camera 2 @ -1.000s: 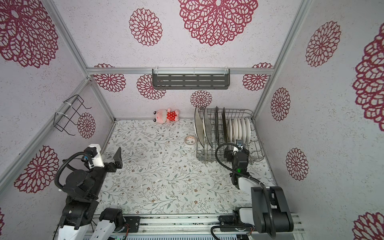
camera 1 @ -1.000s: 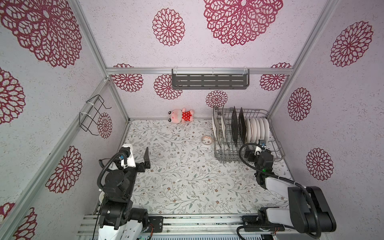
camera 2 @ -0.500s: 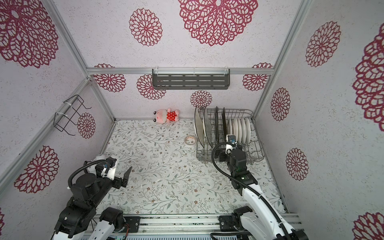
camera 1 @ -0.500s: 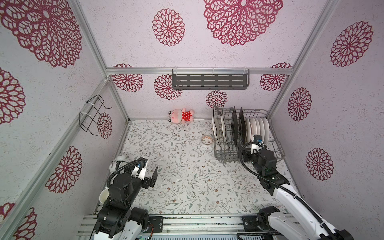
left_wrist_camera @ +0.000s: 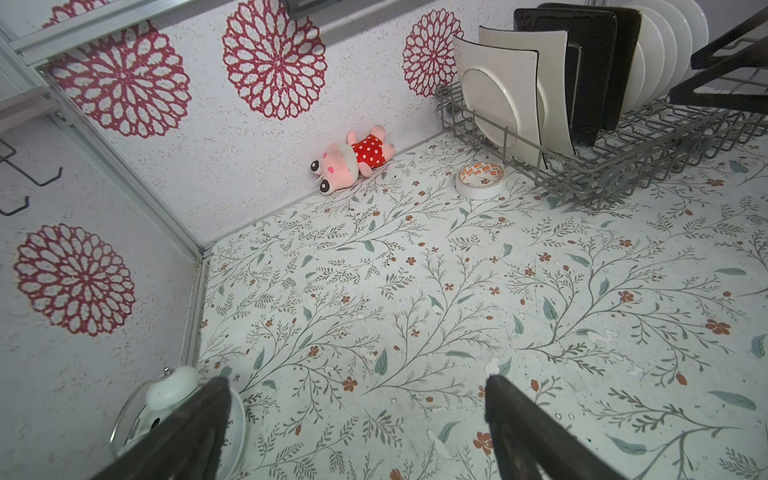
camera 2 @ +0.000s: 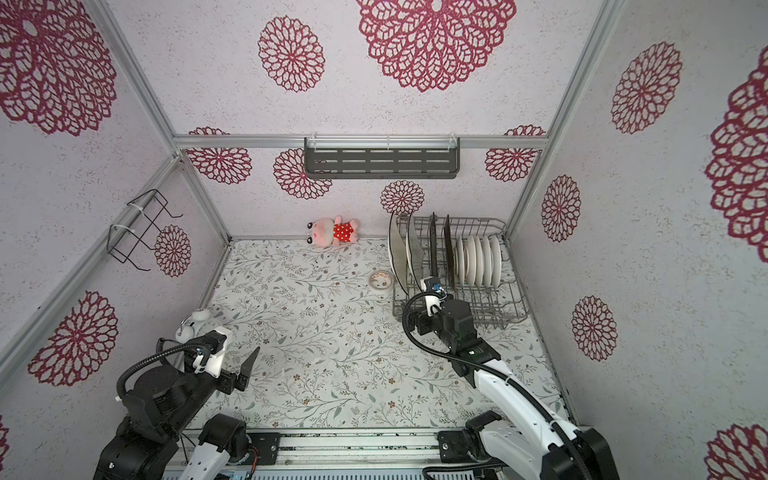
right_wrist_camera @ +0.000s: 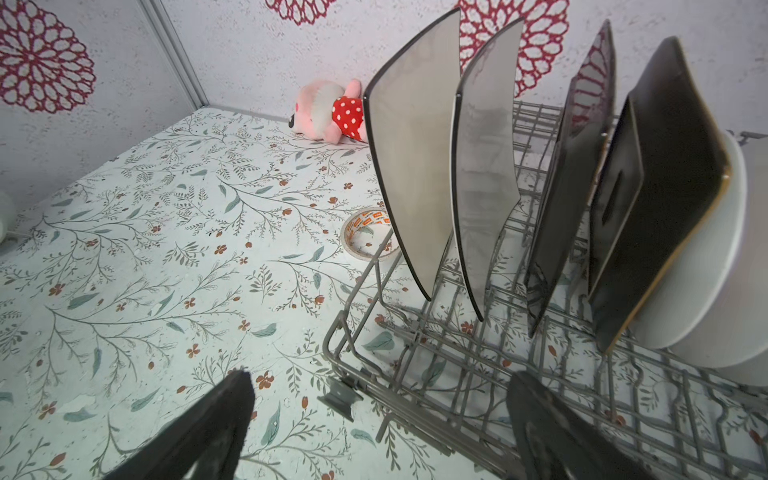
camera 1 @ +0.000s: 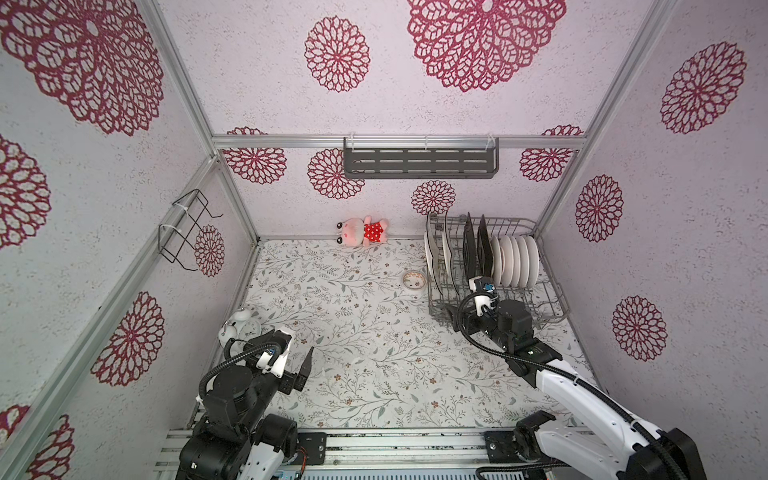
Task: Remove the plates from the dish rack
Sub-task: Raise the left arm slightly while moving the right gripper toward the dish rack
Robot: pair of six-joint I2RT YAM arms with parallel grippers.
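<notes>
Over the last second the plates have not been shifted: all are standing upright between the tines of the dish rack [camera 1: 540, 309], which is set in the far right corner of the tabletop [camera 1: 353, 332]. Two large white squares [camera 1: 434, 253] are slotted at its left end, then two black squares [camera 1: 482, 249], then a row of round white plates [camera 1: 515, 262].

The right arm has been unfolded and stretched forward. The right pincer [right_wrist_camera: 380, 378] is now at the rack's near left corner, jaws spread wide, nothing held. The left arm has been drawn back and lowered, and the left pincer [left_wrist_camera: 356, 381] hangs open and empty over bare tabletop. Unloading is judged not yet begun, with a first reach under way.

Orange print is seen inside the tape roll [left_wrist_camera: 482, 176] beside the rack, but it cannot be read.
</notes>
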